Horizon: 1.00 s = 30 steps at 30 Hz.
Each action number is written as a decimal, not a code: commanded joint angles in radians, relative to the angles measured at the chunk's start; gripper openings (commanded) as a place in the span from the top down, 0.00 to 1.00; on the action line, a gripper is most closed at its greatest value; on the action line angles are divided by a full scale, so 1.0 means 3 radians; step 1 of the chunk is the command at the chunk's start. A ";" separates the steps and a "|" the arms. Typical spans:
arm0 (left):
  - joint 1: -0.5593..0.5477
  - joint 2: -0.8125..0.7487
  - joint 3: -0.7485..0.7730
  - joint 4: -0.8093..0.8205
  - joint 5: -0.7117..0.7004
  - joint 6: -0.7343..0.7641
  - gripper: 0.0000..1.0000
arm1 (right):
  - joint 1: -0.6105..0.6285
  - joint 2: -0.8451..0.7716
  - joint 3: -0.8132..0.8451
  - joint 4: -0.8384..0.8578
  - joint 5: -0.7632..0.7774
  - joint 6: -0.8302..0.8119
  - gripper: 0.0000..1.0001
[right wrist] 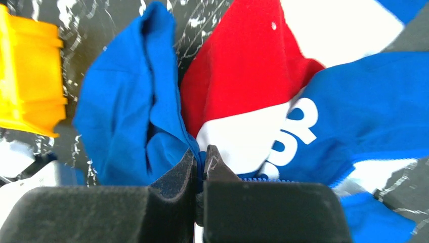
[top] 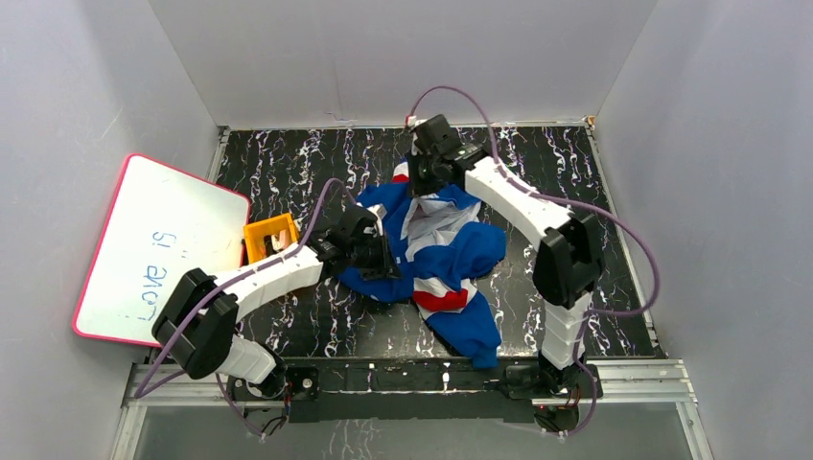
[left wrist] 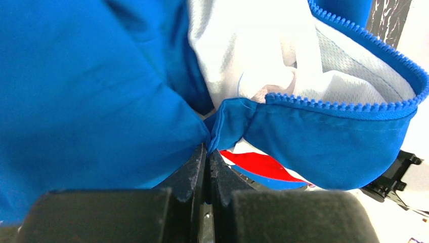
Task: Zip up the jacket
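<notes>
Black marbled counter (top: 288, 163) carries a whiteboard (top: 153, 249), a yellow bin (top: 268, 235), then the jacket (top: 451, 249) crumpled at centre. The left pincer (left wrist: 207, 152) is clamped on a blue fold below the zipper teeth (left wrist: 344, 104). The right pincer (right wrist: 201, 154) is clamped on the jacket's far edge. Drawing the front taut should expose the slider, which is unseen. Only the wrist views resolve teeth.

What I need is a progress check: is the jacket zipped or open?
Open: the jacket's zipper teeth run along a free edge, with white lining exposed behind them.
</notes>
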 commanded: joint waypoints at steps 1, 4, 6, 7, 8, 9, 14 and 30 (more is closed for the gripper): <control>-0.0014 -0.0109 0.0265 -0.0322 -0.0206 0.0220 1.00 | -0.0038 -0.0517 0.0019 0.0134 0.0319 0.0127 1.00; -0.0017 -0.0184 0.0437 -0.0528 -0.0365 0.0337 1.00 | -0.0044 -0.0766 -0.0030 0.0186 0.0538 0.0172 1.00; -0.0016 -0.0216 0.0572 -0.0689 -0.0518 0.0450 1.00 | -0.0049 -0.0924 -0.0053 0.0228 0.0709 0.0186 1.00; -0.0016 -0.0221 0.0662 -0.0782 -0.0578 0.0513 1.00 | -0.0052 -0.0989 -0.0043 0.0233 0.0805 0.0186 1.00; -0.0016 -0.0218 0.0755 -0.0876 -0.0639 0.0607 1.00 | -0.0053 -0.1052 -0.0021 0.0232 0.0900 0.0186 1.00; -0.0017 -0.0210 0.0874 -0.0979 -0.0703 0.0684 1.00 | -0.0051 -0.1117 -0.0003 0.0230 0.1005 0.0185 1.00; -0.0011 -0.0296 0.1468 -0.1354 -0.1102 0.1042 1.00 | -0.0053 -0.1468 0.0020 0.0289 0.1443 0.0098 1.00; -0.0003 -0.0422 0.3242 -0.1555 -0.1169 0.2182 1.00 | -0.0051 -0.2678 0.0009 0.0710 0.0793 -0.0188 1.00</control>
